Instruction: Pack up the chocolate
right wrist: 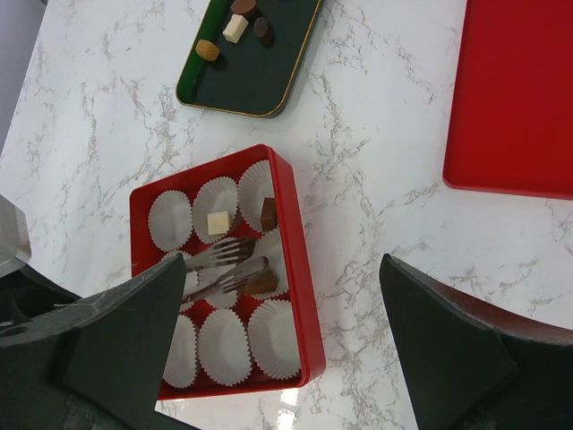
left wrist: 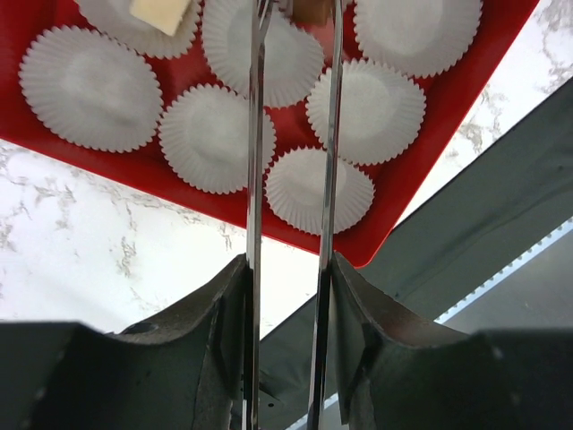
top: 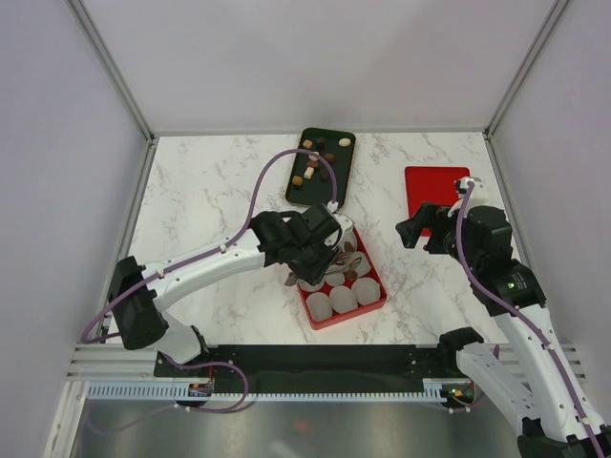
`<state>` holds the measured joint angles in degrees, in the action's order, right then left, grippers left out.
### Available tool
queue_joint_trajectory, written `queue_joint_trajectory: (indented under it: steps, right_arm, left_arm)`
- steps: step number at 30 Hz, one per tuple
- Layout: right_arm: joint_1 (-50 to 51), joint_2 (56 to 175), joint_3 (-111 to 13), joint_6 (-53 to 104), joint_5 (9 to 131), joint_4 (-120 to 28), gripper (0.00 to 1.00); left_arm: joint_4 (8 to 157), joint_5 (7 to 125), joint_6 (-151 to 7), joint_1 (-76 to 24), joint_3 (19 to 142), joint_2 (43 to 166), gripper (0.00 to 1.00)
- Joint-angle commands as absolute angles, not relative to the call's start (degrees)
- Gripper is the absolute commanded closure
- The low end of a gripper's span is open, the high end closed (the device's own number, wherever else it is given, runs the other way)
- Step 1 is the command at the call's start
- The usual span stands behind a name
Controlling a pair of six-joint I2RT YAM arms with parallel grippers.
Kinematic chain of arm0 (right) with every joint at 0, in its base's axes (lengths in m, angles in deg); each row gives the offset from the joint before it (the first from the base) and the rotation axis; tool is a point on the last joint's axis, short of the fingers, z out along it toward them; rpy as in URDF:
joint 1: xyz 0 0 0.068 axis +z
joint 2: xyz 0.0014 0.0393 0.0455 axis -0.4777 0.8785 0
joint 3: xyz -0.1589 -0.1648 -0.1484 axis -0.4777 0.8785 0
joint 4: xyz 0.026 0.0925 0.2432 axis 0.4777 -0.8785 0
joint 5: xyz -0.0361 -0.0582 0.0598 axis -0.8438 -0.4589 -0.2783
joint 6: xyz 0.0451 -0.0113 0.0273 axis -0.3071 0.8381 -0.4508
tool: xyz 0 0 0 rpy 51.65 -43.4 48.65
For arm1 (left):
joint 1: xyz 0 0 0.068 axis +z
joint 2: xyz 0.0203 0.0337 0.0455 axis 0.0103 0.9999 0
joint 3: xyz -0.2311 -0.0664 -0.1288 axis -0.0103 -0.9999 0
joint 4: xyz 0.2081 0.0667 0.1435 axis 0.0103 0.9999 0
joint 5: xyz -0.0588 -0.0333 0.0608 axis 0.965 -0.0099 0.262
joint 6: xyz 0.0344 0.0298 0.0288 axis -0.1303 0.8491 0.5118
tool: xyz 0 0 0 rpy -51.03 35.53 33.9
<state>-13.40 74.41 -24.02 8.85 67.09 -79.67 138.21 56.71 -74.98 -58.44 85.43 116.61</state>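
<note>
The red box point(top: 378, 300) holds several white paper cups point(left wrist: 211, 138). A cream chocolate point(right wrist: 218, 222) and a dark brown chocolate point(right wrist: 268, 213) lie in cups at its far end. My left gripper point(top: 320, 265) carries two fork-like blades point(right wrist: 235, 262) that reach down into the box. A brown chocolate point(right wrist: 264, 284) sits over a cup at the tip of one blade, and the other blade stands apart from it. In the left wrist view this chocolate point(left wrist: 311, 8) shows between the blades at the top edge. My right gripper point(top: 420, 227) is wide open and empty, right of the box.
A dark green tray point(top: 336, 183) at the back holds several loose chocolates point(top: 309, 174). A flat red lid point(top: 434, 186) lies at the back right, under my right arm. The black base rail point(top: 315, 361) runs along the near edge.
</note>
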Motion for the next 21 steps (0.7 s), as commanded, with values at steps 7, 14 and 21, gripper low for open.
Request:
queue_joint_trajectory:
  steps: [7,14,21]
  right_arm:
    - [-13.5,74.7,-26.4,8.7,66.8,-78.2,0.02]
    - [-13.6,74.4,-25.2,8.9,67.2,-78.1,0.02]
    - [-13.5,74.5,-24.7,9.2,66.9,-77.9,0.02]
  left_arm:
    - [137.3,48.6,-76.9,-58.7,94.0,114.8,0.56]
    - [139.8,50.5,-76.8,-58.5,94.4,115.2,0.57]
    - [140.5,51.6,-77.0,-58.2,87.9,110.8,0.58]
